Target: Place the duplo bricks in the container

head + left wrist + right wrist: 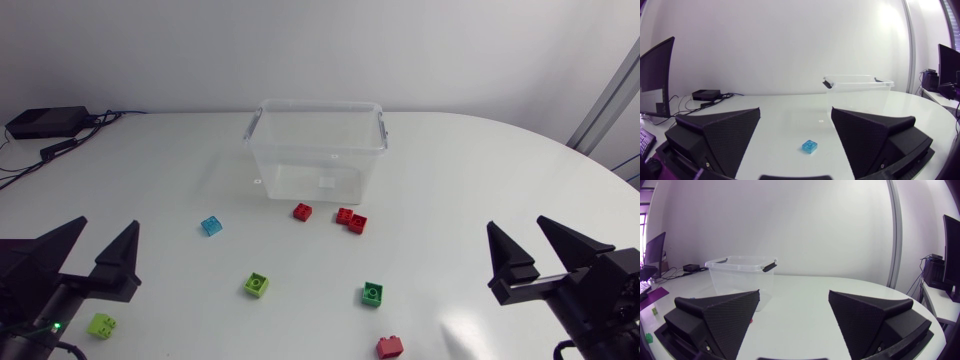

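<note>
The white table point(480, 190) carries a clear plastic container point(300, 168) at far centre. Duplo bricks lie loose before it: light-blue brick point(211, 226), red bricks point(351, 220), lime bricks point(257, 285), green brick point(372, 293). The left gripper point(105, 228) and right gripper point(517, 225) sit near, fingers spread wide, holding nothing.

No legible text, number, brand or sign appears in any view; the only label-like item is a small pale sticker point(327, 183) on the front wall of the clear container point(316, 103), its print too small to read.
</note>
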Available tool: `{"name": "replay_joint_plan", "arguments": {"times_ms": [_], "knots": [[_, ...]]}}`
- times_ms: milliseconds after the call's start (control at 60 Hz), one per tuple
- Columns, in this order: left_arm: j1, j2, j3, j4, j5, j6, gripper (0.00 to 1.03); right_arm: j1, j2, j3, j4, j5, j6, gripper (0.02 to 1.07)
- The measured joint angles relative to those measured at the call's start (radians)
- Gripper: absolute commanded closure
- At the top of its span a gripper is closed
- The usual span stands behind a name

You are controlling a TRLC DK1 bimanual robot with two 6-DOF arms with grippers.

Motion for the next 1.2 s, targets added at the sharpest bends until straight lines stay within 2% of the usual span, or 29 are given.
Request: {"name": "replay_joint_plan", "arguments": {"times_ms": [100,233,517,817,967,1200], "knots": [[0.067,0.0,0.0,0.0,0.0,-0.001,0.04,-0.006,0.0,0.0,0.0,0.0,0.0,0.07],[0.077,0.0,0.0,0.0,0.003,-0.001,0.04,-0.005,0.0,0.0,0.0,0.0,0.0,0.07],[0.013,0.0,0.0,0.0,0.003,-0.005,0.04,-0.005,0.0,0.0,0.0,0.0,0.0,0.07],[0.021,0.0,0.018,-0.009,0.003,-0.004,0.07,-0.003,0.006,0.007,-0.017,0.001,0.0,0.07],[0.029,0.021,0.106,-0.032,-0.001,-0.004,0.08,-0.003,0.126,0.092,-0.02,0.003,0.0,0.07],[0.026,0.174,0.241,-0.055,-0.005,-0.014,0.08,0.014,0.325,0.251,-0.021,0.008,0.01,0.07]]}}
